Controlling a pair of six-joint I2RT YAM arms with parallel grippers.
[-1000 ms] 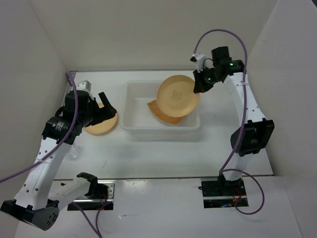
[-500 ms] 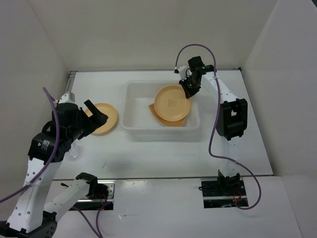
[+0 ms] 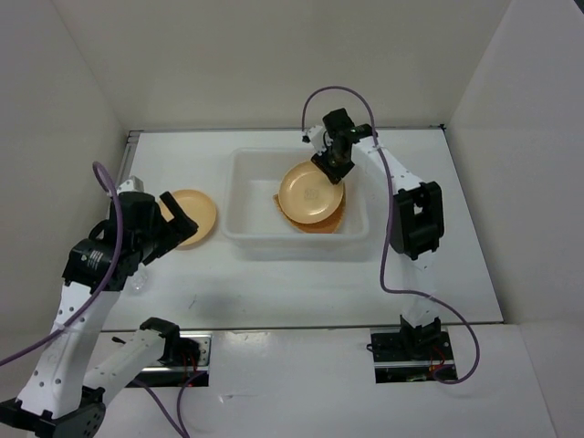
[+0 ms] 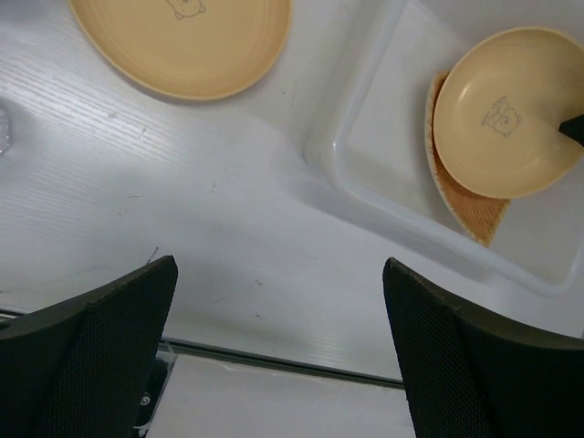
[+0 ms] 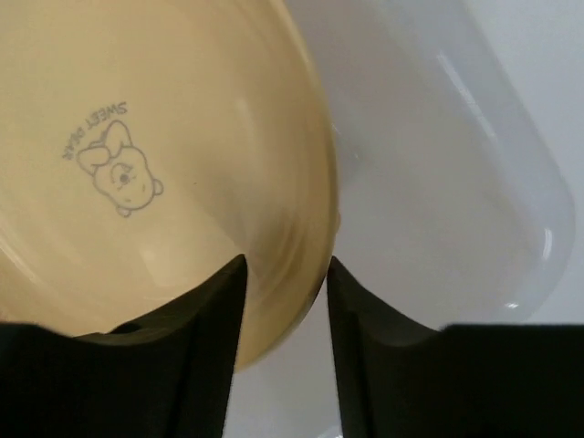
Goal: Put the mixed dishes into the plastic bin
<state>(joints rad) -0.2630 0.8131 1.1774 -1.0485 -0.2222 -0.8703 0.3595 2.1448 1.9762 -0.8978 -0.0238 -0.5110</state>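
One round yellow plate (image 3: 308, 193) lies in the plastic bin (image 3: 297, 239), on top of the orange woven dish (image 3: 319, 225). My right gripper (image 3: 330, 170) is low over the plate's far right rim. In the right wrist view its jaws (image 5: 285, 265) stand apart astride the rim of the plate (image 5: 137, 164), so it is open. The second yellow plate (image 3: 195, 215) lies on the table left of the bin. Above that plate's near edge hovers my left gripper (image 3: 180, 219), wide open and empty (image 4: 278, 266). A small clear cup (image 3: 137, 282) stands nearer, to the left.
White walls close in the table on the left, back and right. The left wrist view shows the bin's near left corner (image 4: 315, 151), the plate (image 4: 505, 111) on the woven dish (image 4: 474, 212), and the table's front edge strip (image 4: 274, 358).
My right arm swung the plate left and down into the bin onto the woven dish, then its jaws parted. My left arm shifted slightly over the left plate, still open.
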